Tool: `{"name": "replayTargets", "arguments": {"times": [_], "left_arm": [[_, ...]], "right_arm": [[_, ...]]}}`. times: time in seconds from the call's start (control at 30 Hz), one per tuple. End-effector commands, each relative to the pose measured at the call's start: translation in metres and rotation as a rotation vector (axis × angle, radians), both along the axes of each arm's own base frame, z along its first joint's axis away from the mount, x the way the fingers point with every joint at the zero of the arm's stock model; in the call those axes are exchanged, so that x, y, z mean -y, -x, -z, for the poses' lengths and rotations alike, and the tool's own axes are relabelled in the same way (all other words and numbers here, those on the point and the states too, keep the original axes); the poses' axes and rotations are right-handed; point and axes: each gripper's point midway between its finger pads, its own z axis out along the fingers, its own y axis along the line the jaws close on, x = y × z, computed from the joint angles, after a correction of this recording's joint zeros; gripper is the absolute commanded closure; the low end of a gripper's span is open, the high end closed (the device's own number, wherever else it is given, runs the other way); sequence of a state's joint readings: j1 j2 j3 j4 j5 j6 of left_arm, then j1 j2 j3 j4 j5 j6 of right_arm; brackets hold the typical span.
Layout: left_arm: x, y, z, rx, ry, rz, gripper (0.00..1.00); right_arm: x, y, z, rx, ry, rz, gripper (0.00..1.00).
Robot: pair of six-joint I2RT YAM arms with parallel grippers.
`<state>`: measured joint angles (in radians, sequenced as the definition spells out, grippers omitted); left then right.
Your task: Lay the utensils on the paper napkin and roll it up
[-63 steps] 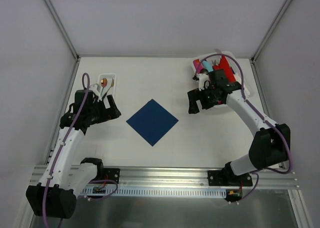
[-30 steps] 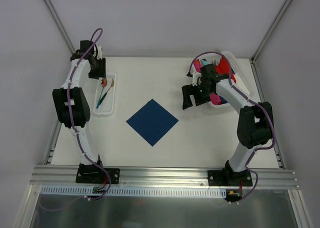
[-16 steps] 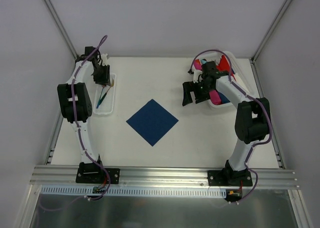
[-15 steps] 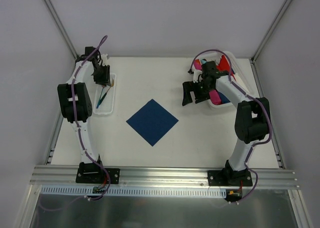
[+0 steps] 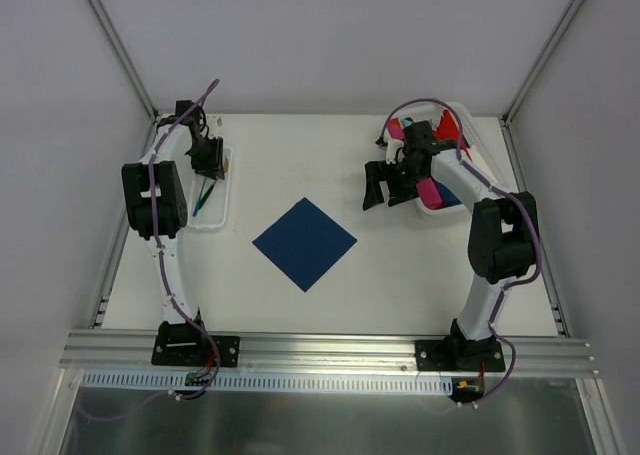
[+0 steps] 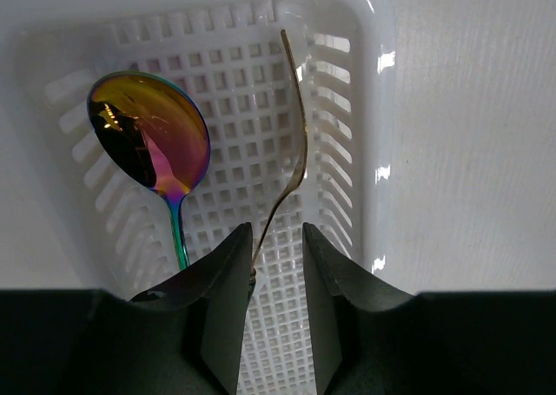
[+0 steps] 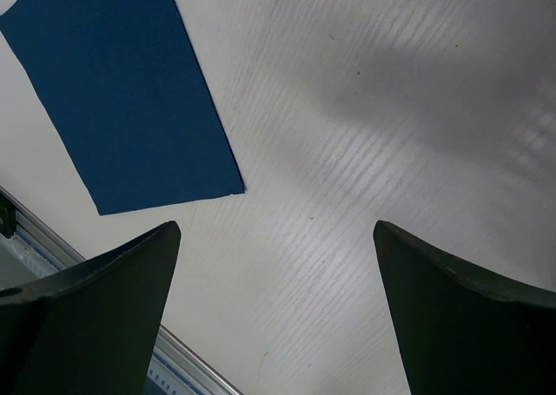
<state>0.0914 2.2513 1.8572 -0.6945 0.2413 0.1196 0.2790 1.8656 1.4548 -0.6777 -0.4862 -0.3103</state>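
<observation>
Two utensils lie in a white mesh tray (image 6: 373,108) at the table's far left (image 5: 214,218). One is an iridescent spoon (image 6: 148,130). The other is a slim copper piece (image 6: 300,143) seen edge-on. My left gripper (image 6: 276,230) (image 5: 208,157) hangs over the tray with its jaws narrowed round the copper handle. The handle rests against the left finger and a gap shows to the right finger. The navy paper napkin (image 5: 304,243) (image 7: 122,91) lies flat mid-table with nothing on it. My right gripper (image 5: 385,185) (image 7: 274,230) hovers wide open over bare table, right of the napkin.
A white bin (image 5: 478,163) holding pink, red and blue plastic items sits at the far right, behind the right arm. Metal frame posts and white walls enclose the table. An aluminium rail runs along the near edge.
My left gripper has dropped into the tray's far end and its jaws have narrowed around the copper handle. The right gripper has shifted only slightly.
</observation>
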Motion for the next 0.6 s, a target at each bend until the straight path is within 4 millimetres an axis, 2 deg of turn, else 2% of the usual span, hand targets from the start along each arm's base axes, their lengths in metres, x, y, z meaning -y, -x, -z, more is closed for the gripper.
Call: {"name": "replayTargets", "arguments": {"times": [0.0,0.2,0.3,0.33,0.37,0.47,0.53,0.57], "left_arm": [[-0.001,-0.009,-0.005,0.016,-0.026,0.002,0.7],[-0.003,-0.005,0.003,-0.006,-0.046,0.003,0.77],[-0.003,-0.002,0.006,-0.014,-0.045,0.001,0.87],[-0.001,-0.002,0.005,-0.014,-0.045,0.001,0.96],[-0.001,-0.003,0.001,-0.006,-0.049,-0.003,1.0],[0.001,-0.007,-0.017,0.032,-0.044,-0.014,1.0],[0.003,-0.013,-0.035,0.071,-0.038,-0.031,1.0],[0.007,-0.017,-0.052,0.111,-0.037,-0.031,1.0]], "right_arm": [[0.007,-0.011,-0.008,0.018,0.0,0.034,0.01],[0.005,-0.014,-0.011,0.022,-0.009,0.038,0.01],[0.003,-0.016,-0.014,0.022,-0.022,0.04,0.01],[0.002,-0.019,-0.017,0.03,-0.026,0.041,0.01],[0.0,-0.019,-0.02,0.032,-0.037,0.04,0.01],[-0.004,-0.023,-0.029,0.05,-0.062,0.034,0.01],[-0.006,-0.024,-0.036,0.059,-0.078,0.035,0.01],[-0.009,-0.026,-0.044,0.072,-0.093,0.033,0.01]]}}
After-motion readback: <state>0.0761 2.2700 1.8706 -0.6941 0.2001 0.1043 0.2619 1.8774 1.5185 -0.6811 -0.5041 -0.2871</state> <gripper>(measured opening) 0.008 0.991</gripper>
